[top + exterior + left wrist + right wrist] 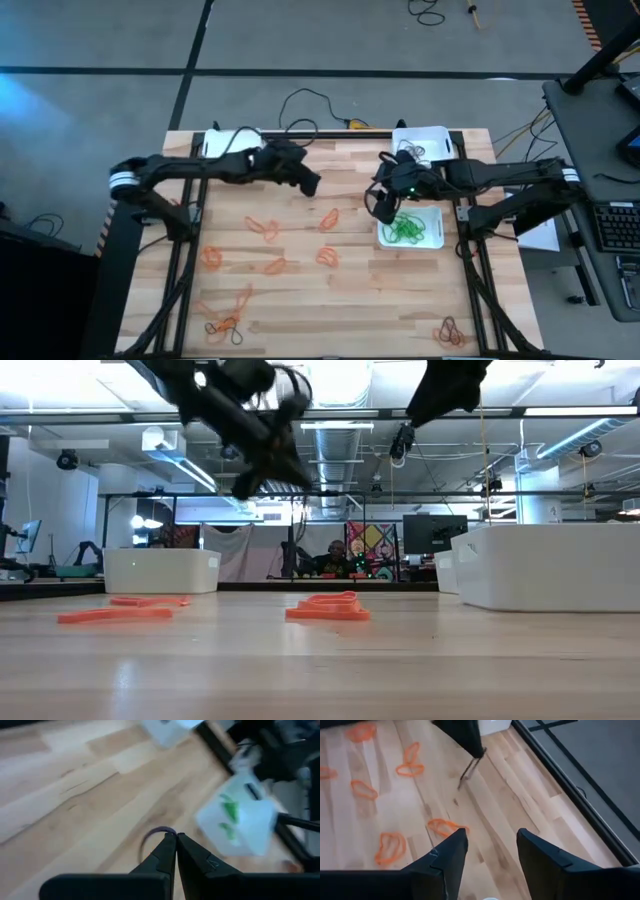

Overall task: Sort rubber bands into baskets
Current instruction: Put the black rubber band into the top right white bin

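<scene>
- The landmark here is the basket of green bands (409,228), a white tray sitting on the wooden table (330,300) toward its right side, with a heap of green rubber bands (404,230) inside.
- The right gripper (384,207) hangs above the table just beside that basket's left wall; in its own wrist view the two dark fingers (451,854) stand apart with bare wood showing between them and nothing held.
- The left gripper (312,184) is raised over the table well to the left of the basket and a little toward the far edge. Its jaws are pressed together at the tips, pinching a thin dark rubber band (154,837) that dangles as a loop below them; the right wrist view shows the same band (468,771) hanging from the closed tips.
- A second white basket (421,142) stands beyond the landmark basket at the table's far edge, with a dark band or two in it.
- A third white basket (229,143) sits at the far edge, well to the left.
- Orange rubber bands (264,229) lie scattered on the wood left of the landmark basket, the nearest one (329,217) between it and the rest.
- Near the front edge, a mixed tangle of orange and dark bands (226,322) lies far left of the basket, and another small tangle (449,333) lies in front of it.
</scene>
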